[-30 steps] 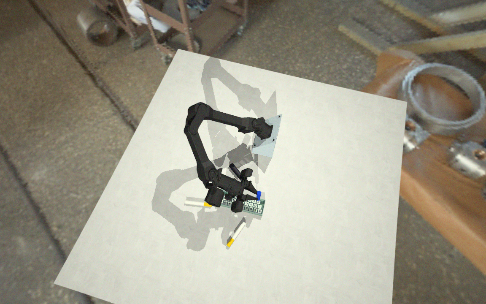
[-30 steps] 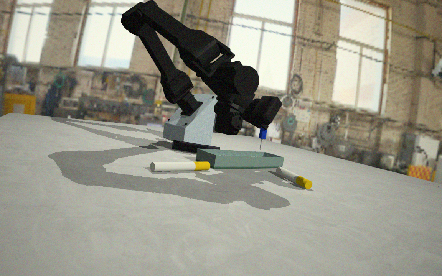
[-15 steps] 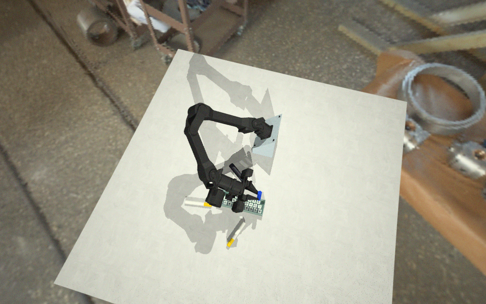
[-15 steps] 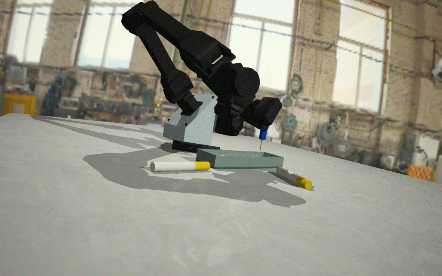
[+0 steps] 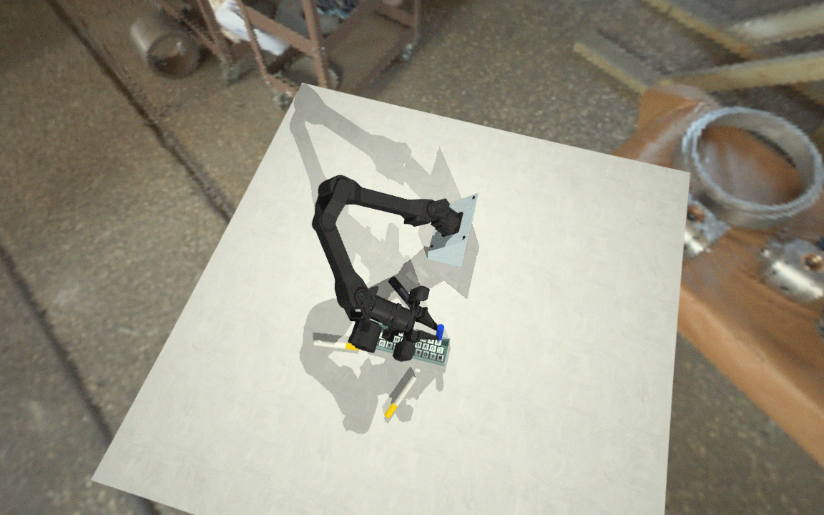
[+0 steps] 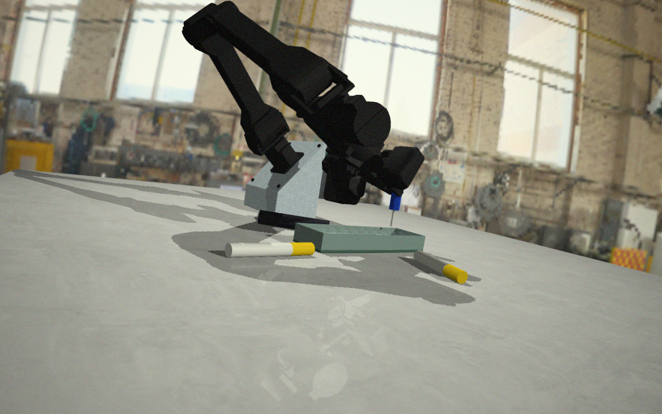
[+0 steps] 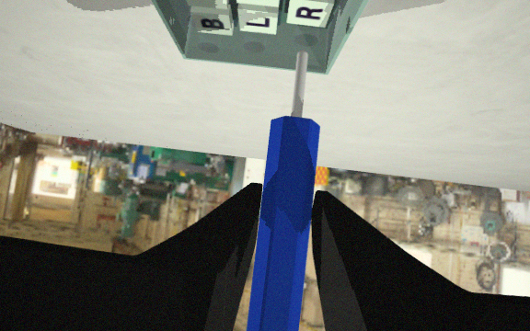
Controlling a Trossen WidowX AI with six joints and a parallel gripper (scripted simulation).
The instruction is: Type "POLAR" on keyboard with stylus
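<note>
Bright, even daylight: you see tall, overexposed windows behind the arm [image 6: 292, 72] in the exterior view. Hard-edged grey shadows of the arm fall across the pale counter [image 5: 530, 320], toward its far corner in the top view and toward you in the exterior view. A faint glossy reflection marks the near counter. Backgrounds are blurred throughout; shadow edges look jagged. In the wrist view the fingers read as featureless black.
</note>
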